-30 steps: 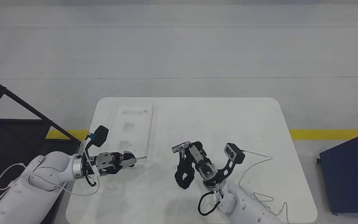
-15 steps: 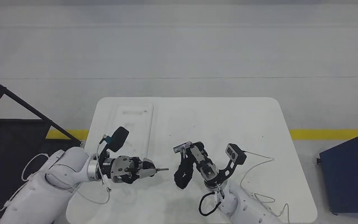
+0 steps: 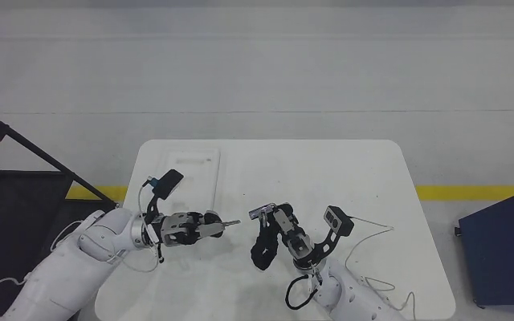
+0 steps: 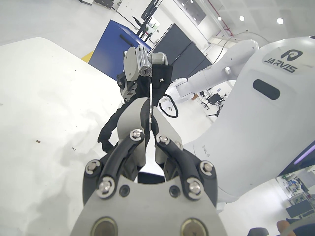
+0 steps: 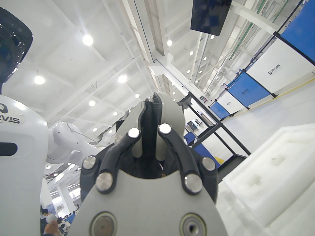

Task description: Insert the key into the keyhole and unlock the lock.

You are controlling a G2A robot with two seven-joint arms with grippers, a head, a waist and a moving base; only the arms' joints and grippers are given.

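- The key is thin bare metal, dull silver.
- The lock has a polished, mirror-bright metal barrel; its cable wears a black, matt, cloth-like sleeve.
- The table is smooth matt white, lightly scuffed.
- The tray looks like matt white foam.

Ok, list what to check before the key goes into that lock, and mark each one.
1. Key gripped by the left claw: ok, pinched between the fingers with the blade sticking out.
2. Lock held by the right claw, off the table: ok.
3. Keyhole turned toward the key: ok, it faces the left wrist camera.
4. Key tip apart from the lock: ok, the top view shows a gap.
5. Tip lined up with the keyhole: cannot tell, close but not clearly on line.
6. Blade turned to match the slot: cannot tell.
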